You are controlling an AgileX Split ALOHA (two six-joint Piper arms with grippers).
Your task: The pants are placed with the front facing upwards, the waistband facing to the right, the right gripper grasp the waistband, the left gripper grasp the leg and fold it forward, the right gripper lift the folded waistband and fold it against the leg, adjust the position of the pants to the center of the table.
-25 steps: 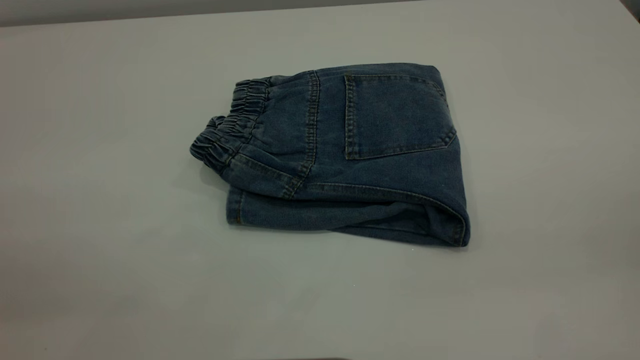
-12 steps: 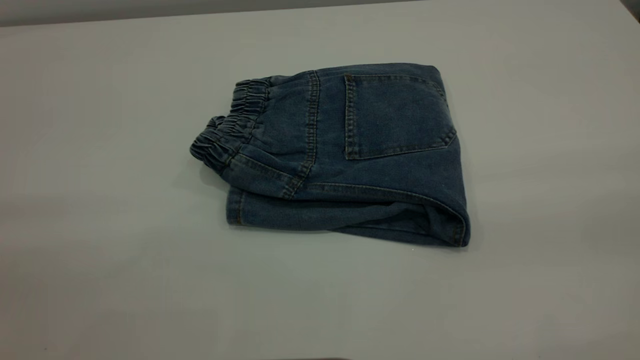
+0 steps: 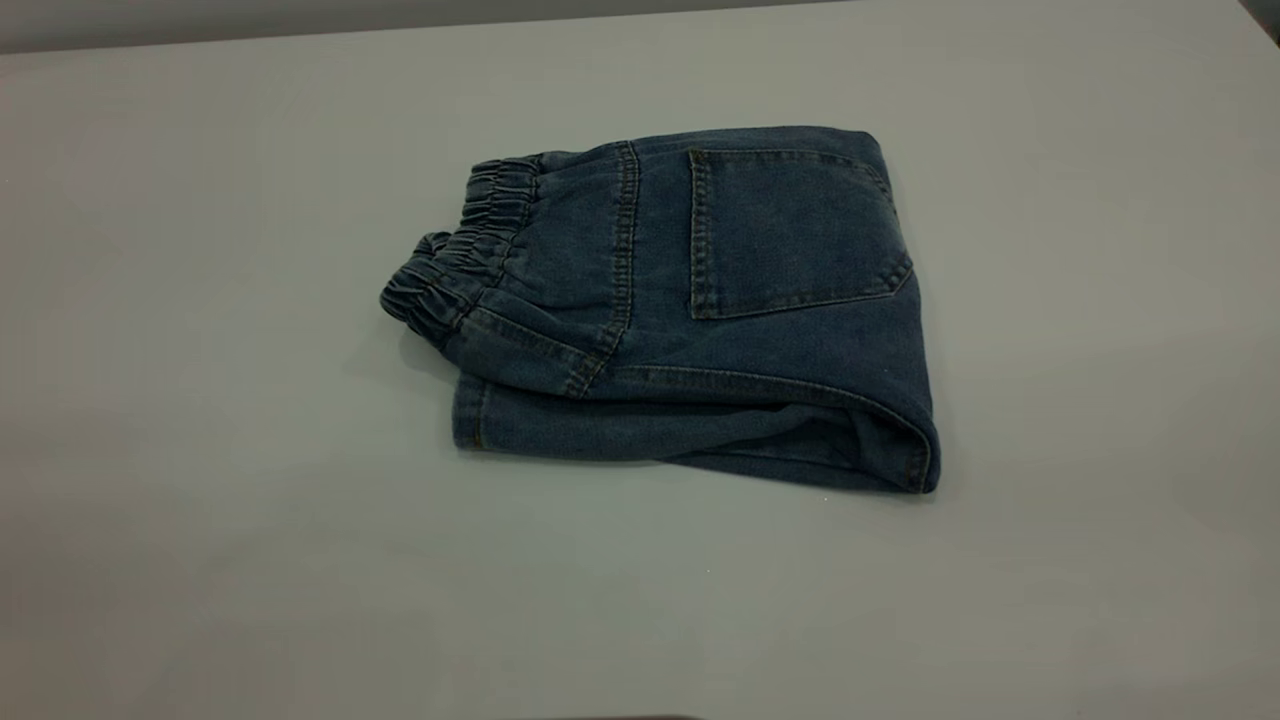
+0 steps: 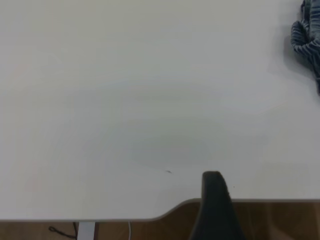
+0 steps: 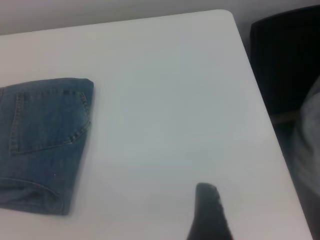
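Note:
The blue denim pants (image 3: 690,310) lie folded into a compact bundle near the middle of the white table (image 3: 200,500), back pocket up. The ruched waistband (image 3: 455,260) is at the bundle's left end, lying over the leg layer beneath. Neither gripper shows in the exterior view. In the left wrist view only a dark tip of my left gripper (image 4: 214,200) appears, over the table's edge and far from the waistband (image 4: 306,35). My right gripper (image 5: 207,210) shows as one dark tip above bare table, well clear of the pants (image 5: 42,135). Nothing is held.
A black chair-like object (image 5: 285,60) stands beyond the table's rounded corner (image 5: 227,12), with a pale grey shape (image 5: 307,145) beside it. The left wrist view shows the table's edge with brown floor (image 4: 280,220) below. Bare tabletop surrounds the pants.

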